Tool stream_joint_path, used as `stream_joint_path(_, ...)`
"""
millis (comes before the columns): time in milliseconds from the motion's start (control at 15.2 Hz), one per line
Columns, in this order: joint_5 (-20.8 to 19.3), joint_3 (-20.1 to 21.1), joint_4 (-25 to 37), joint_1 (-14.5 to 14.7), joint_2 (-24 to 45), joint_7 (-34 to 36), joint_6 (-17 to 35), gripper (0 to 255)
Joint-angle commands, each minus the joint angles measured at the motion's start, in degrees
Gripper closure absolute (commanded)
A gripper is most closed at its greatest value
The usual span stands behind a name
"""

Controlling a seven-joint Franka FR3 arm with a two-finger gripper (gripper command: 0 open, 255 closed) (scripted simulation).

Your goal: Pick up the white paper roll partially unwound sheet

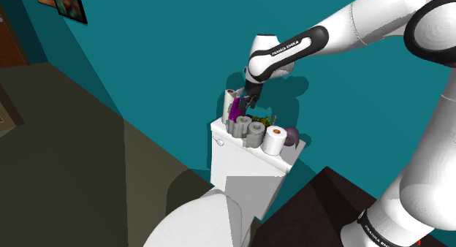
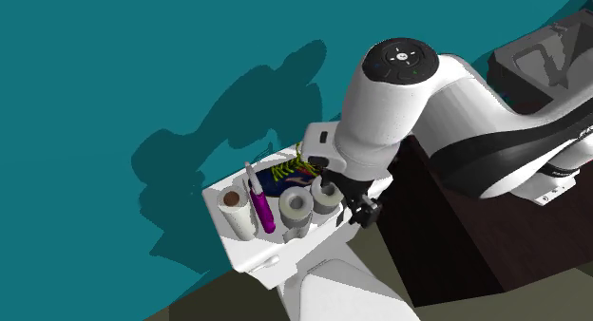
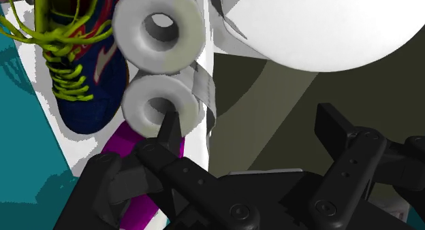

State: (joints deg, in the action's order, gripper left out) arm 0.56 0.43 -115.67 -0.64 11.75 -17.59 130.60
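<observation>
Reading the wrist view from its left edge: a blue shoe (image 3: pixel 85 79) with yellow-green laces lies at the upper left of the frame. A purple object (image 3: pixel 122 141) shows just below it, and next come two pale paper rolls standing on end. The lower roll (image 3: pixel 162 105), with a loose sheet (image 3: pixel 204 86) trailing at its right, looks like the target. It sits near the front edge of the toilet tank (image 1: pixel 237 169). The gripper (image 3: pixel 248 120) is spread wide and holds nothing. One fingertip is over the roll's core, and the other, right of centre, is out past the tank edge. Closing from here would likely pinch only the sheet or nudge the roll off the tank. Descending could also strike the neighbouring roll (image 3: pixel 160 28).
</observation>
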Motion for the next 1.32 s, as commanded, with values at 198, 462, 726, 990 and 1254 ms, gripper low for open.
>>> stream_joint_path(198,0.09,0.05,9.54,-0.23,11.22,-1.15,1.65,0)
stream_joint_path(462,0.1,0.12,18.83,-0.44,20.5,-2.03,1.61,0)
stream_joint_path(726,0.09,0.17,24.95,-0.53,26.52,-2.49,1.48,0)
stream_joint_path(990,0.09,0.17,24.83,-0.53,28.43,-2.52,3.52,0)
stream_joint_path(1254,0.09,0.17,24.91,-0.53,29.75,-2.54,4.76,0)
